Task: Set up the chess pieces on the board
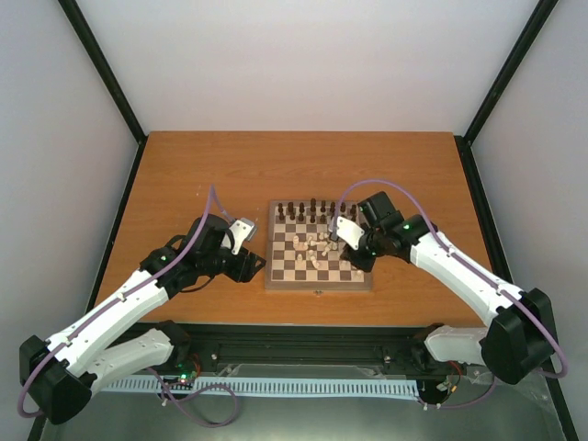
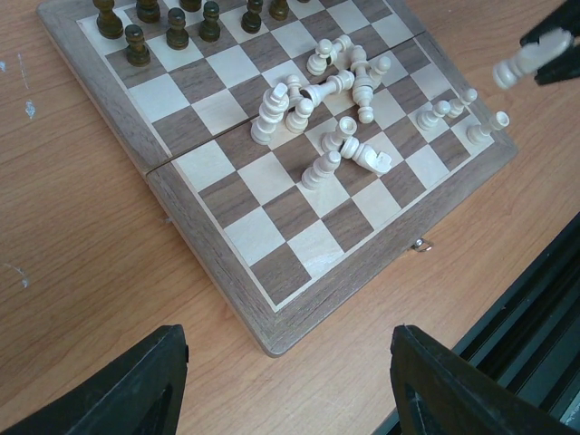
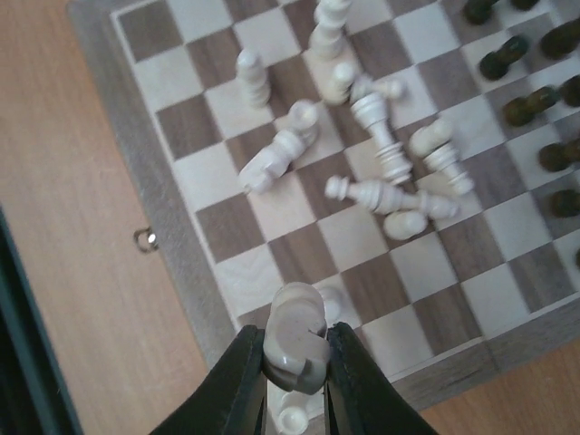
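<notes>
The board [image 1: 319, 286] lies mid-table, its border also in the left wrist view [image 2: 213, 272] and the right wrist view [image 3: 136, 154]. Dark chess pieces [image 1: 312, 209] [image 2: 172, 27] [image 3: 535, 63] stand in rows along its far edge. Cream pieces [image 1: 317, 250] [image 2: 317, 109] [image 3: 381, 163] lie toppled in a heap mid-board. A few cream pawns [image 2: 435, 113] stand near the board's near right corner. My right gripper [image 1: 342, 234] [image 3: 296, 349] is shut on a cream piece [image 3: 294, 335] [image 2: 517, 68], held above that corner. My left gripper [image 1: 244, 246] [image 2: 285, 381] is open and holds nothing, over bare table beside the board's near left corner.
A small brass latch [image 2: 420, 244] [image 3: 145, 239] sticks out of the board's near edge. A black rail [image 2: 535, 308] runs along the table's front edge. Black frame posts [image 1: 106, 69] and pale walls close in the table on three sides.
</notes>
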Motion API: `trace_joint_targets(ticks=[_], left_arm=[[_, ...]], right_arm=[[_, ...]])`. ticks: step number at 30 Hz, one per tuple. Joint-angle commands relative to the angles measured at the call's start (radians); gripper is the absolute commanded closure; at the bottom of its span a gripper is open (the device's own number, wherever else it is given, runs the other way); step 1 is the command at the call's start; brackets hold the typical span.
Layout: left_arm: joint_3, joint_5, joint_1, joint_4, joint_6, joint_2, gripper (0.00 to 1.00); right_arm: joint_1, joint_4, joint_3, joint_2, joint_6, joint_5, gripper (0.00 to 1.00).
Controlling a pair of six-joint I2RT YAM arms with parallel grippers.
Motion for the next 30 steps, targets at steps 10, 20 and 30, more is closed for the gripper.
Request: trace_joint_targets(ticks=[10, 20, 30], left_arm=[[0.019, 0.011, -0.010, 0.001, 0.011, 0.002, 0.36], [0.019, 0.012, -0.010, 0.001, 0.011, 0.000, 0.36], [0.018, 0.014, -0.010, 0.000, 0.011, -0.002, 0.36]], right_arm=[[0.051, -0.019, -0.142, 0.003, -0.065, 0.004, 0.87], [0.072, 0.047, -0.169, 0.070, -0.023, 0.101, 0.87], [0.075, 0.081, -0.159, 0.129, -0.010, 0.155, 0.86]])
